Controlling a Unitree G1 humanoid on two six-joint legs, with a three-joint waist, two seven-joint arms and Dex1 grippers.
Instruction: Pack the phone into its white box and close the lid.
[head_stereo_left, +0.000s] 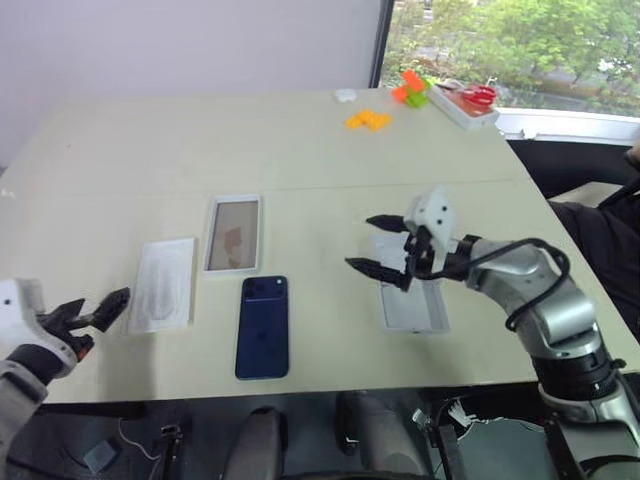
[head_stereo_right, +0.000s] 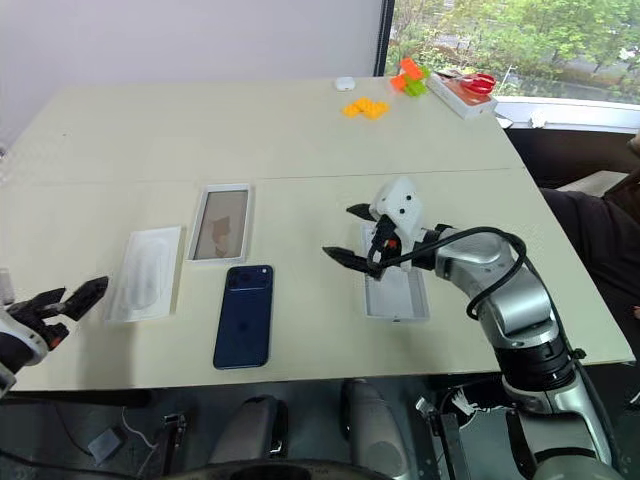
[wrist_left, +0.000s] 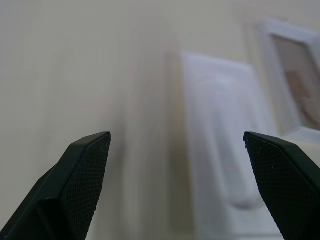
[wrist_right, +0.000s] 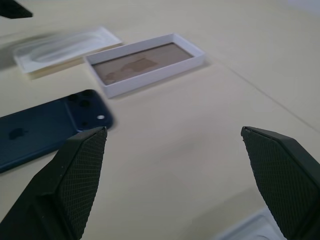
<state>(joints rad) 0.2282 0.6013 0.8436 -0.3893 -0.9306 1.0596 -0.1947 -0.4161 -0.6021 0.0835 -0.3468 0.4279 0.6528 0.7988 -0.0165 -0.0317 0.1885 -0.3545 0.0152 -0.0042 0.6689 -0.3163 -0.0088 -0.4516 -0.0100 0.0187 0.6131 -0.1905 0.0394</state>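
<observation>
We see the dark blue phone (head_stereo_left: 262, 327) lying flat, back up, just in front of the white box (head_stereo_left: 233, 234), both grippers (head_stereo_left: 88, 314) (head_stereo_left: 383, 245) wide and empty, and its glossy, thin body probably needs gripping across its 2 long edges.

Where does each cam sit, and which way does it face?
Left eye: on the head, looking forward and down at the table; both arms show, right gripper open.
Right eye: same head, same scene; left gripper open.
Left wrist: looks along its fingers at the white insert.
Right wrist: looks along its fingers at the phone and white box.
Shared: both wrist views catch the box and insert.
</observation>
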